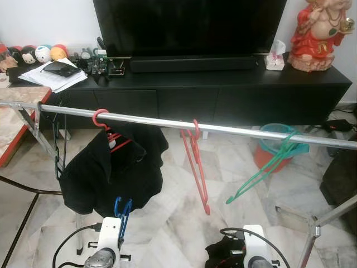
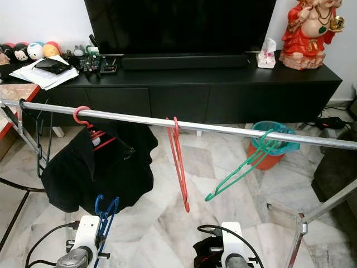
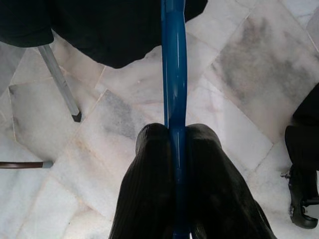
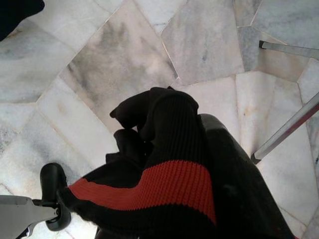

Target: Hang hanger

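Observation:
A blue hanger [image 3: 174, 74] sits clamped between the two black fingers of my left gripper [image 3: 174, 137], low in front of me and below the rail; its hook [image 1: 122, 211] points up. My right gripper [image 4: 192, 112] is shut on a black knitted garment with a red stripe [image 4: 159, 191], which drapes over its left finger and hides it. Ahead runs a silver clothes rail [image 1: 240, 130]. On the rail hang a red hanger carrying a black garment [image 1: 114, 167], a bare red hanger [image 1: 196, 162] and a tilted green hanger [image 1: 268, 167].
Behind the rail stands a black TV console [image 1: 223, 95] with a TV [image 1: 189, 25], a red statue [image 1: 321, 33] and clutter at its left end. An orange bucket [image 1: 268, 156] sits beyond the rail. Rack legs [image 1: 318, 229] slant at right. The floor is marble.

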Controlling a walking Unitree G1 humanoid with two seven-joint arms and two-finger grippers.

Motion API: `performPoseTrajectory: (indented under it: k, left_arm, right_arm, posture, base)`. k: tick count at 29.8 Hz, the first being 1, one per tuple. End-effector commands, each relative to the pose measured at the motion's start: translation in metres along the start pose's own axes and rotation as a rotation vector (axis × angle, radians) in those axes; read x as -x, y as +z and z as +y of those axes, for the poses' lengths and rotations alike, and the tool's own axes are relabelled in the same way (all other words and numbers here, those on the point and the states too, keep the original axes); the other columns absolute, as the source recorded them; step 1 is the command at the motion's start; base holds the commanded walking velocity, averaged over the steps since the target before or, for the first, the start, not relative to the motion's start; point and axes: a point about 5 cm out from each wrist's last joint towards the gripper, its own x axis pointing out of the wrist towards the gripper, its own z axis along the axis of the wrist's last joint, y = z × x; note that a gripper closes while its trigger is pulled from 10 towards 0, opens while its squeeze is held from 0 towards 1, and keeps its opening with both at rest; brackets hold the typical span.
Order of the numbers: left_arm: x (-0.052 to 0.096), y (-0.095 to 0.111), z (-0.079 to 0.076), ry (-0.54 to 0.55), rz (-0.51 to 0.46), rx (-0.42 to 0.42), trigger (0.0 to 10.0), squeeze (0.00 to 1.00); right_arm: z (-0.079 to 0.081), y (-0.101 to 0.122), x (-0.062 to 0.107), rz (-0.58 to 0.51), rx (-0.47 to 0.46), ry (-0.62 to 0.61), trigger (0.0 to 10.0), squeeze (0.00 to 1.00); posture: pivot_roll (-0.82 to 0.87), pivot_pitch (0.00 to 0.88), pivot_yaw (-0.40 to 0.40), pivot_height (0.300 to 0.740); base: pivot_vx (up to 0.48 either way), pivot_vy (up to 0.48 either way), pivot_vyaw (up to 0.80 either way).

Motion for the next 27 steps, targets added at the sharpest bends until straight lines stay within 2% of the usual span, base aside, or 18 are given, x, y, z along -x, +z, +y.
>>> performPoseTrajectory:
  k: [1,14,24,27]
  left_arm:
    - [0.0011,-0.0023,0.0043,0.006,-0.002,-0.014,10.0,0.00]
    - [0.0020,-0.0067,0.0028,0.006,0.014,-0.008,10.0,0.00]
    - [0.0031,-0.0107,0.0093,0.015,0.039,-0.009,10.0,0.00]
    - [0.0032,-0.0114,0.0100,0.018,0.044,-0.008,10.0,0.00]
  right_arm:
    - [-0.0001,0.0018,-0.0003,-0.009,-0.006,-0.005,10.0,0.00]
    - [-0.0011,0.0002,0.0001,-0.006,-0.013,-0.011,10.0,0.00]
    - [-0.0004,0.0004,0.0001,-0.008,-0.013,-0.007,10.0,0.00]
    - [-0.0007,0.0006,0.0001,-0.008,-0.015,-0.008,10.0,0.00]
  posture:
    - [-0.02,0.000,0.029,0.740]
    - [-0.02,0.000,0.031,0.740]
    - [-0.02,0.000,0.030,0.740]
    - [-0.02,0.000,0.030,0.740]
  base:
    - [0.000,0.000,0.00]
    - [0.000,0.000,0.00]
    - [0.000,0.000,0.00]
    - [-0.244,0.000,0.00]
